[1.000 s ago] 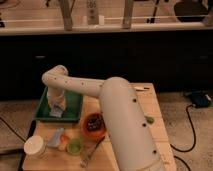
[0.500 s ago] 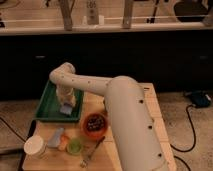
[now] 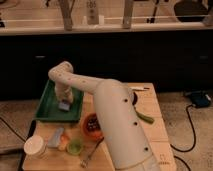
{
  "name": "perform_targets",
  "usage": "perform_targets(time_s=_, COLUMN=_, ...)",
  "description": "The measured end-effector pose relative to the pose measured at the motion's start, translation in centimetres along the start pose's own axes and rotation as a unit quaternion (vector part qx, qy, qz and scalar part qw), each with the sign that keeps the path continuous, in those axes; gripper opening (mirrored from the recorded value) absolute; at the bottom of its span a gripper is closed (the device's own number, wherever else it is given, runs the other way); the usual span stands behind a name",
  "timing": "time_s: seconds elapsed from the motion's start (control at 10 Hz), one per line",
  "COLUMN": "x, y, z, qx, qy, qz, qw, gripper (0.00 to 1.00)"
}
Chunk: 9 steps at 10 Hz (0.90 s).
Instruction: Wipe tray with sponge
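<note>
The dark green tray (image 3: 47, 107) lies at the left of the wooden table. My white arm reaches over it from the lower right. My gripper (image 3: 64, 101) points down into the tray's right half and is shut on the small pale blue-grey sponge (image 3: 64, 106). The sponge rests against the tray floor. The gripper's body hides most of the sponge's top.
An orange bowl (image 3: 91, 125) sits just right of the tray's near corner. A blue-grey wedge (image 3: 55, 137), a white cup (image 3: 35, 146), a small green cup (image 3: 75, 146) and a fork (image 3: 90, 153) lie near the front. A green item (image 3: 145, 118) lies at right.
The gripper has slid the sponge to the right across the tray floor, from the left half to the right half. The other objects have not moved.
</note>
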Motion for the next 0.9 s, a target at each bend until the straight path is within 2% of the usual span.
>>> perform_targets(time_s=0.3, x=-2.6, y=-2.3, z=-0.1, qx=0.033, qy=-0.021, qz=-0.03, qw=0.9988, gripper=0.0)
perform_targets(time_s=0.5, x=-4.6, y=-2.4, z=-0.9, qx=0.038, qy=-0.031, qz=-0.039, qw=0.998, gripper=0.0)
perform_targets(time_s=0.6, x=-5.4, y=-1.6, z=-1.5, qx=0.033, qy=-0.034, qz=-0.036, qw=0.9982, gripper=0.0)
perform_targets(time_s=0.9, x=-5.8, y=2.3, z=-2.8, qx=-0.002, qy=-0.031, qz=-0.018, qw=0.9994, gripper=0.0)
